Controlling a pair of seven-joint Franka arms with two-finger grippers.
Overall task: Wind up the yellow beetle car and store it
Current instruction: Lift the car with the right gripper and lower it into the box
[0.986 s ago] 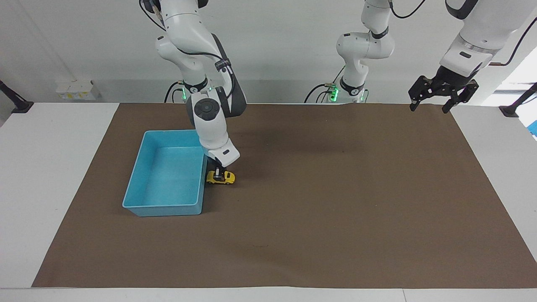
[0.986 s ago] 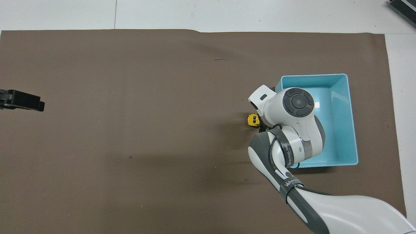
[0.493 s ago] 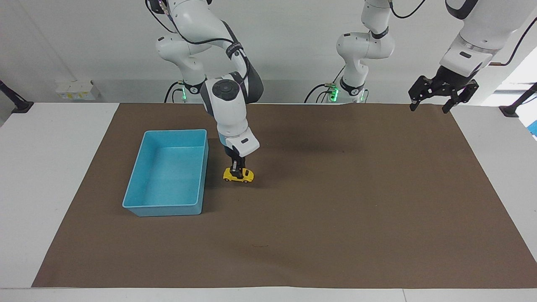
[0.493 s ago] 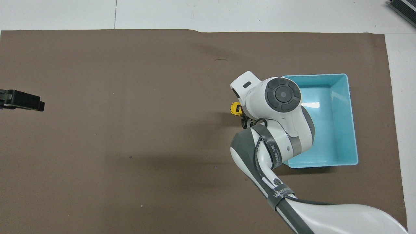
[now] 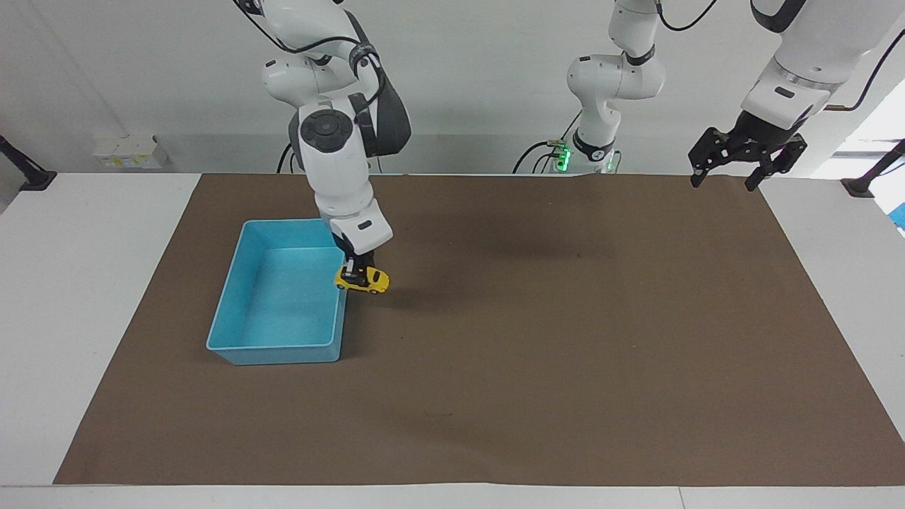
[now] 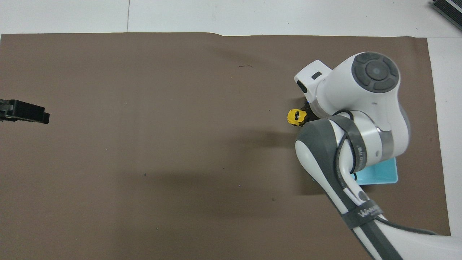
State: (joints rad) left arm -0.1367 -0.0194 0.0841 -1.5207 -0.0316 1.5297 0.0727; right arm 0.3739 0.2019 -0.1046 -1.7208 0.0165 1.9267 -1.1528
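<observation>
The yellow beetle car point(image 5: 362, 280) hangs in my right gripper point(image 5: 355, 271), which is shut on its roof and holds it in the air over the light blue tray's wall point(image 5: 283, 350) on the side toward the left arm's end. The overhead view shows the car point(image 6: 296, 117) poking out from under my right arm, which covers most of the tray point(image 6: 382, 177). My left gripper point(image 5: 732, 168) is open and empty, waiting raised over the mat's side edge at the left arm's end; it also shows in the overhead view point(image 6: 25, 112).
A brown mat point(image 5: 537, 367) covers the table top. White table shows around it point(image 5: 85, 297). The tray's floor point(image 5: 286, 297) holds nothing.
My right gripper lifted the car while moving it away from the tray, then carried it back over the tray's wall. The left arm has not moved.
</observation>
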